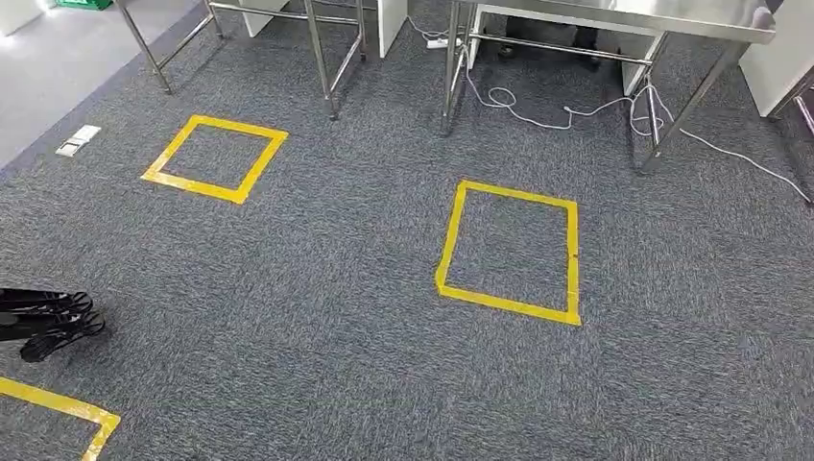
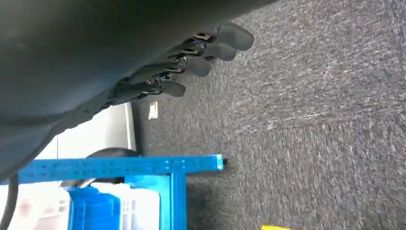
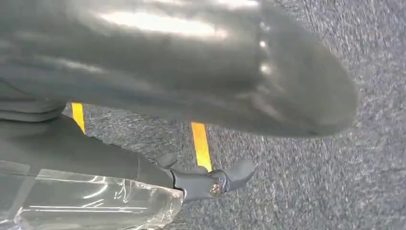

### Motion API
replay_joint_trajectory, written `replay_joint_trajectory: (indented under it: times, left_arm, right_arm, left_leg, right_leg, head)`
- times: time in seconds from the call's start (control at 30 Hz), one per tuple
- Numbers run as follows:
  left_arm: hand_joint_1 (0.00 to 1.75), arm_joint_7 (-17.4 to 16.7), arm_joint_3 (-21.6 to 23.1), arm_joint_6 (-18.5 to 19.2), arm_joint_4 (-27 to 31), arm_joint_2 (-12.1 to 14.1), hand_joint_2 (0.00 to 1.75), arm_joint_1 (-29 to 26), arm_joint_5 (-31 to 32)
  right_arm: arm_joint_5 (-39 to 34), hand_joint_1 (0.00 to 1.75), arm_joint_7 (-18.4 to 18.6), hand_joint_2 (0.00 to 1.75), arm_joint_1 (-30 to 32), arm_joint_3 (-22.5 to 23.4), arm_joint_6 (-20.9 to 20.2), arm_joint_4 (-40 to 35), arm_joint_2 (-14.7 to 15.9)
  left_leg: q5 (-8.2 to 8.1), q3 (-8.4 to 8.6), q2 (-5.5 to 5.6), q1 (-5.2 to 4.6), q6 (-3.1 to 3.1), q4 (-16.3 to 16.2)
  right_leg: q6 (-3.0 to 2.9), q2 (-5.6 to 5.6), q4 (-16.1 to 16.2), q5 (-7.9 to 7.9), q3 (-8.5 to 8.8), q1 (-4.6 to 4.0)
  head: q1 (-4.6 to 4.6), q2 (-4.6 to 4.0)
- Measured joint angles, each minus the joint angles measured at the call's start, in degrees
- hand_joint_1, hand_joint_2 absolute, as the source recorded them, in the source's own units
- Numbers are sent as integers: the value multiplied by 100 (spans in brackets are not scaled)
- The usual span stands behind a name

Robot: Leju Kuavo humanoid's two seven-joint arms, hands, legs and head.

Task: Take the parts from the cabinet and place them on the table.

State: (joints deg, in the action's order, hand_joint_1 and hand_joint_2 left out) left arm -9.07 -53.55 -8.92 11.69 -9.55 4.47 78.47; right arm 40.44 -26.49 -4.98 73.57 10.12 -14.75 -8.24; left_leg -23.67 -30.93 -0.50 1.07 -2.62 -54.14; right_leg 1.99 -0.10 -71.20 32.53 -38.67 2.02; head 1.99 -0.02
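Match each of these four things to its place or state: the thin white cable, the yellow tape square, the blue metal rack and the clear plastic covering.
Things:
1. thin white cable
2. yellow tape square
3. blue metal rack
4. clear plastic covering

Places or states:
A. on the right hand
B. stuck flat on the grey carpet as an outline
C. trailing on the floor under the steel table
D. standing with a white crate inside it

Pairs: 1-C, 2-B, 3-D, 4-A
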Motion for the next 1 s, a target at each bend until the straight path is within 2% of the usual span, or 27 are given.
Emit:
replay_joint_trajectory:
  times: [0.07,0.1,0.13,0.17,0.2,0.27,0.3,0.33,0.37,0.4,0.43,0.47,0.5,0.53,0.57,0.6,0.63,0.67,0.7,0.73,0.77,0.8,0.83,0.87,0.93,0.97,1.0]
  left_arm:
    - [0,0,0,0,0,-24,0,2,0]
    - [0,0,0,0,0,-29,0,1,-2]
    - [0,0,0,2,2,-13,0,-6,0]
    - [0,0,0,0,2,-9,0,-5,0]
    - [0,0,0,-7,2,-4,0,-3,0]
    - [0,0,0,-7,2,-4,0,-5,0]
    - [0,0,0,-2,0,-7,0,-5,0]
    - [0,0,0,0,0,-7,0,-5,-2]
    - [0,0,0,0,0,-7,0,-4,0]
    - [0,0,0,0,0,-7,0,-5,-2]
    - [0,0,0,0,0,-4,0,-5,-2]
    - [0,-4,-2,2,0,-7,0,-7,-2]
    - [0,-4,-2,9,0,-7,0,-16,-2]
    - [0,-4,-2,13,0,-7,0,-15,-2]
    - [0,-2,-2,20,0,-7,0,-13,-2]
    - [0,-4,-2,22,0,-7,0,-10,0]
    - [0,-4,-2,26,11,51,0,-12,7]
    - [0,-2,0,35,-4,6,0,-24,18]
    - [0,-2,0,35,4,31,0,-20,28]
    - [0,-4,-2,35,4,22,0,-11,31]
    - [0,-15,-2,35,4,20,0,-12,33]
    - [0,-15,-2,35,4,9,0,-8,42]
    - [0,-15,-2,42,4,0,0,-6,42]
    - [0,-15,-2,46,4,-2,0,-7,44]
    - [0,-20,-2,70,2,-20,0,-11,50]
    - [0,-22,0,77,0,-22,0,-11,57]
    - [0,-22,0,90,0,-26,0,-10,68]
  right_arm:
    - [0,0,0,0,-4,0,0,0,31]
    - [0,0,-2,0,-17,0,0,0,33]
    - [0,0,2,0,-42,0,-4,2,6]
    - [0,0,0,0,-54,0,-7,0,0]
    - [0,0,0,0,-51,0,-7,0,-4]
    - [0,0,0,0,-42,0,-7,0,-7]
    - [0,0,0,0,-33,0,-7,0,-9]
    - [-2,0,0,0,-32,0,-7,0,-9]
    - [-13,0,0,0,-34,2,-11,0,-9]
    - [-24,0,-2,0,-31,2,-20,0,-9]
    - [-26,0,0,0,-22,2,-26,0,-9]
    - [-28,0,-2,0,-15,2,-26,0,-9]
    - [-28,0,-2,0,-12,2,-26,0,-9]
    - [-31,0,-2,0,-14,2,-26,0,-9]
    - [-37,0,-2,0,-18,2,-30,0,-9]
    - [-44,0,-2,0,-23,2,-44,0,-11]
    - [-46,0,0,0,-22,2,-57,20,-82]
    - [-55,0,-9,0,-38,7,-59,2,-59]
    - [-61,0,-7,0,-39,11,-61,4,-75]
    - [-61,0,-2,0,-23,20,-63,0,-59]
    - [-63,0,-2,0,-14,37,-63,-4,-90]
    - [-66,0,-4,0,-7,50,-63,-9,-72]
    - [-74,0,-11,0,-13,59,-63,-9,-70]
    - [-79,0,-9,0,-34,70,-63,-9,-68]
    - [-77,0,-5,0,-48,81,-61,-9,-46]
    - [-76,0,2,0,-43,85,-59,-9,-42]
    - [-79,0,22,0,-24,87,-59,-9,-33]
  left_leg:
    - [-30,11,-29,21,59,-40]
    - [-70,-1,-39,17,118,-114]
    - [-120,-26,-70,-30,179,-175]
    - [-188,-45,-99,-51,215,-247]
    - [-189,-42,-128,-37,236,-271]
    - [-209,-51,-170,23,257,-310]
    - [-293,-59,-132,53,291,-390]
    - [-480,-150,-70,63,301,-627]
    - [-730,-341,-27,59,310,-1053]
    - [-1001,-619,-9,58,314,-1647]
    - [-1119,-789,-9,57,301,-1996]
    - [-1136,-914,-5,49,274,-2213]
    - [-1000,-897,9,29,221,-2119]
    - [-769,-762,21,2,150,-1801]
    - [-475,-528,74,-38,42,-1288]
    - [-222,-294,217,-96,-101,-783]
    - [-255,-174,426,-121,-277,-552]
    - [-226,-190,386,-130,-284,-522]
    - [-228,-169,372,-190,-288,-502]
    - [-223,-143,337,-207,-296,-461]
    - [-183,-73,276,-209,-342,-321]
    - [-66,61,199,-100,-305,-49]
    - [-34,117,170,-131,-284,40]
    - [-14,118,99,-122,-285,56]
    - [-33,103,-8,-146,-255,55]
    - [-37,96,-57,-145,-248,53]
    - [-44,97,-103,-141,-225,50]
  right_leg:
    - [164,-41,1007,-437,503,46]
    - [221,-184,1495,-594,766,75]
    - [162,-260,1506,-566,749,39]
    - [56,-160,1518,-585,773,35]
    - [11,-132,1496,-576,756,47]
    - [-36,-49,1447,-576,754,48]
    - [-66,-15,1452,-581,756,41]
    - [-76,8,1452,-583,762,28]
    - [-95,35,1452,-585,758,11]
    - [-98,81,1450,-584,752,-19]
    - [-98,107,1450,-584,753,-44]
    - [-98,149,1449,-583,755,-68]
    - [-99,203,1449,-583,760,-95]
    - [-99,257,1450,-583,769,-119]
    - [-100,318,1451,-583,784,-158]
    - [-100,367,1454,-584,795,-182]
    - [-96,398,1461,-587,780,-115]
    - [-105,439,1463,-598,767,-164]
    - [-96,475,1464,-606,743,-85]
    - [-83,516,1501,-616,754,-67]
    - [-27,563,1605,-656,793,-120]
    - [-43,474,1570,-640,783,-163]
    - [-36,277,1440,-552,685,-171]
    - [-64,169,1027,-342,469,-151]
    - [-57,107,231,-47,54,-104]
    - [-11,88,-51,15,-104,-81]
    - [54,71,-50,-33,-109,-62]
  head:
    - [-9,0]
    - [-17,0]
    - [-42,0]
    - [-6,0]
    - [7,0]
    - [-2,0]
    - [4,0]
    - [2,0]
    - [2,0]
    - [4,0]
    - [4,0]
    - [2,0]
    - [2,0]
    - [7,0]
    - [2,0]
    - [7,0]
    - [-60,0]
    - [-96,0]
    - [-65,0]
    - [-20,0]
    - [-15,0]
    - [-29,0]
    - [-33,0]
    - [-57,0]
    - [-50,0]
    - [-59,0]
    - [-59,0]
